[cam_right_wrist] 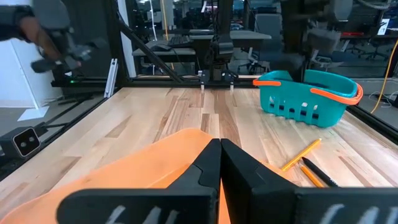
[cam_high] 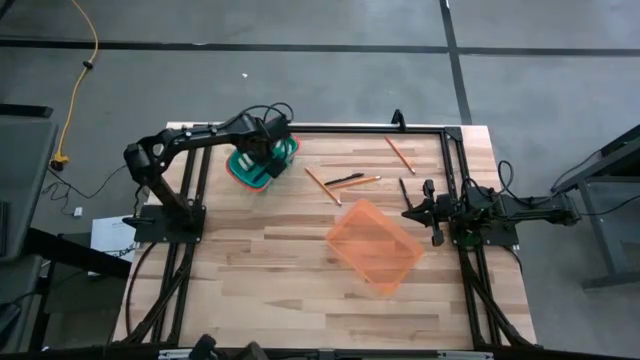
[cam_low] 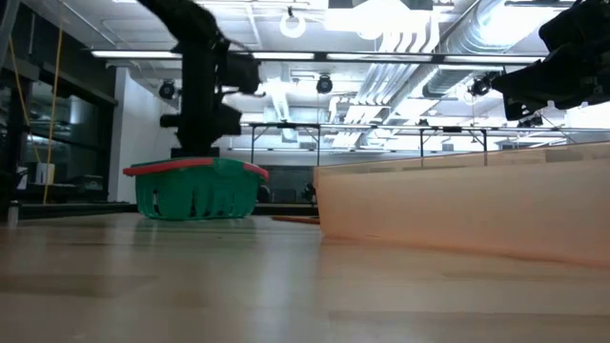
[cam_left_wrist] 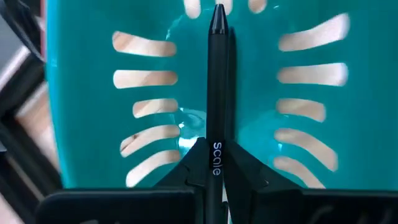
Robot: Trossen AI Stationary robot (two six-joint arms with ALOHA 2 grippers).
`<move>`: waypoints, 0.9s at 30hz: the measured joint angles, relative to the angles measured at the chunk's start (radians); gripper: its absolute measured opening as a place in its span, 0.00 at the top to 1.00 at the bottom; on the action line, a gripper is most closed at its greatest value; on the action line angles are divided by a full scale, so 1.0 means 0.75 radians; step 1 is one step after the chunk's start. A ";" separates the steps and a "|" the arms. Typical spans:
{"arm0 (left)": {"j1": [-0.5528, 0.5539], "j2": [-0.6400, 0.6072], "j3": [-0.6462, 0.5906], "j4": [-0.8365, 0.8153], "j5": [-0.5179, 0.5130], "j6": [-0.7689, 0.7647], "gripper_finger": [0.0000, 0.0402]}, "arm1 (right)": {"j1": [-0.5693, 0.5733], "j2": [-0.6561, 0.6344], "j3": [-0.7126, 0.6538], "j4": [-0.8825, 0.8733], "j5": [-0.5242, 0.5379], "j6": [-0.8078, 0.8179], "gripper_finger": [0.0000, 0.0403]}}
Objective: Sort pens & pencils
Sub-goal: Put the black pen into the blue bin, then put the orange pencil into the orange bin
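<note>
My left gripper (cam_left_wrist: pixel 214 180) hangs over the teal basket (cam_high: pixel 262 162) at the table's far left, shut on a black pen (cam_left_wrist: pixel 217 87). The slotted basket floor (cam_left_wrist: pixel 298 106) fills the left wrist view behind the pen. On the wood to the basket's right lie two orange-yellow pencils (cam_high: pixel 322 185) (cam_high: pixel 358 183) and a black pen (cam_high: pixel 345 180). A third pencil (cam_high: pixel 400 153) and another pen (cam_high: pixel 405 190) lie farther right. My right gripper (cam_right_wrist: pixel 219 163) waits shut at the table's right edge, behind the orange basket (cam_high: pixel 375 245). My left gripper pinches the pen's barrel at its printed word (cam_left_wrist: pixel 216 158) between the two fingers. The fingers come from above, pointing steeply down, and the pen lies across them. Its far end (cam_left_wrist: pixel 217 17) sticks out well to one side of the fingertips, inside the teal basket.
The orange basket (cam_low: pixel 467 210) stands near the table's middle right, turned at a slant. A black frame rail (cam_high: pixel 300 130) runs along the far edge and down both sides. Bare wood lies along the near half of the table (cam_high: pixel 270 290).
</note>
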 joint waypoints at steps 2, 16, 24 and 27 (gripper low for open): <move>0.042 0.000 -0.047 0.072 0.026 0.025 0.95 | 0.000 0.000 0.000 0.000 0.000 0.000 1.00; 0.106 0.000 -0.166 0.215 0.047 0.029 0.83 | 0.000 0.000 0.000 0.000 0.000 0.000 1.00; 0.096 -0.035 -0.105 0.136 0.040 0.091 0.65 | 0.000 0.000 0.000 0.000 0.000 0.000 1.00; 0.079 -0.133 -0.089 0.129 0.021 0.142 0.64 | 0.000 0.000 0.001 0.000 0.000 0.000 1.00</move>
